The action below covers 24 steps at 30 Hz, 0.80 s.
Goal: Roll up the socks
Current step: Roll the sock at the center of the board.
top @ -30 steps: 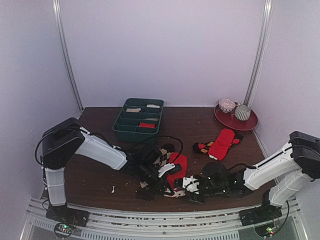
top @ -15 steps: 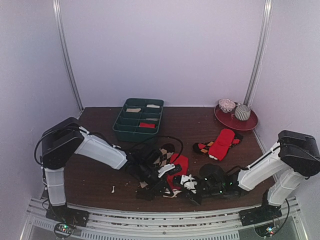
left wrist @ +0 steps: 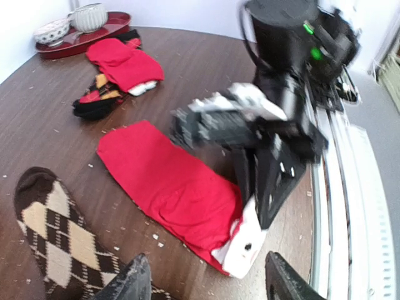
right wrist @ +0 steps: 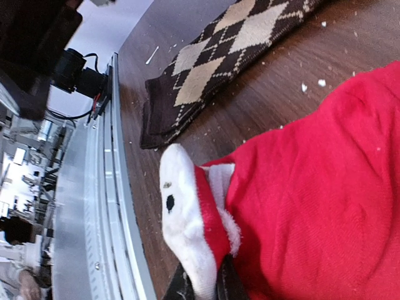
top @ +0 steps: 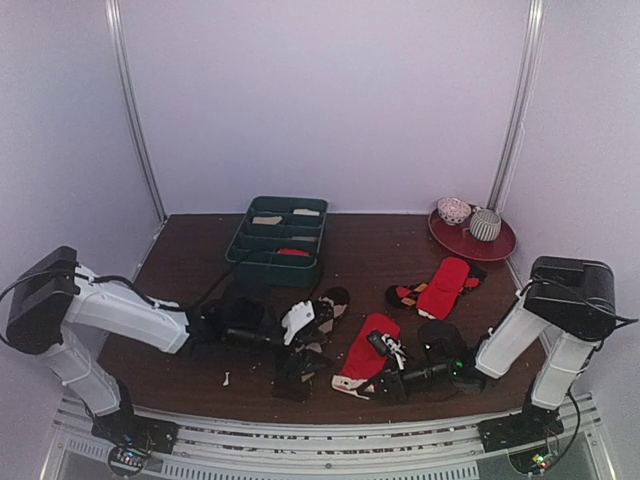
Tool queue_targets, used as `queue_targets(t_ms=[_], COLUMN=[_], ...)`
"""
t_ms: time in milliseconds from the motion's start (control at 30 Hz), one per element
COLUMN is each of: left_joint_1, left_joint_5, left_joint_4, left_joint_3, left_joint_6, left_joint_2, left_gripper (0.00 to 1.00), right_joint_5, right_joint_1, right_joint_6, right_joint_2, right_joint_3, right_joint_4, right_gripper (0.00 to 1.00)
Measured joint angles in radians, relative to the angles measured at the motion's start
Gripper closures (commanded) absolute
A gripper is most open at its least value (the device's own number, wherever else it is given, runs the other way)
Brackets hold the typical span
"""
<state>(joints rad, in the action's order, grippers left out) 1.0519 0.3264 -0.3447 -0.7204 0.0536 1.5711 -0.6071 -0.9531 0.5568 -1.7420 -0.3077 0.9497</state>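
Closest to me, at the near edge of the counter (top: 190, 255), the right end effector (right wrist: 203, 286) lies low with its fingers pinched together on the white cuff (right wrist: 181, 206) of the red sock (top: 368, 345). The cuff bunches up where it is squeezed. The rest of the sock lies flat, running away toward the far right.

Just left of it lies the argyle sock (left wrist: 53, 234), brown with tan diamonds, also flat, with its toe pointing away. The left end effector (left wrist: 206, 282) hangs over the near stretch of this sock. Its fingers are spread wide with nothing between them.

Both socks look light, soft and limp. I'd expect them to sag, stretch and drag across the wood rather than keep any shape. The ribbed cuff is the thickest and firmest part, so it seems the sensible place to pinch, taken across its width so the roll starts straight. A free end would likely need pinning, or the whole sock will just slide. Pale crumbs (right wrist: 320, 82) dot the wood and may cling to the knit.

Further back on the right, a plain red sock (top: 443, 285) lies over a darker one. At the far edge are a green tray (top: 245, 262) left of the middle and a red plate (top: 497, 247) with two bowls (top: 454, 210) on the right.
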Motion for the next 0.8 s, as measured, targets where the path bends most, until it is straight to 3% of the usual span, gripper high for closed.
queue_targets(t_ms=[167, 467, 800], left_joint_1=[0.024, 0.064, 0.073], left_joint_5=[0.039, 0.106, 0.126], left_joint_4=[-0.073, -0.074, -0.074], left_joint_3=[0.020, -0.068, -0.088], left_joint_6=[-0.065, -0.128, -0.138], left_joint_2=[0.121, 0.271, 0.337], left_gripper=[0.43, 0.50, 0.95], right_joint_5=[-0.090, -0.126, -0.143], right_joint_1=[0.037, 0.053, 0.059], right_joint_6=[0.146, 0.207, 0.205], right_joint_2=[-0.055, -0.066, -0.066], right_joint_3=[0.031, 0.029, 0.021], right_joint_4=[0.129, 0.143, 0.125], right_gripper=[0.96, 0.96, 0.96])
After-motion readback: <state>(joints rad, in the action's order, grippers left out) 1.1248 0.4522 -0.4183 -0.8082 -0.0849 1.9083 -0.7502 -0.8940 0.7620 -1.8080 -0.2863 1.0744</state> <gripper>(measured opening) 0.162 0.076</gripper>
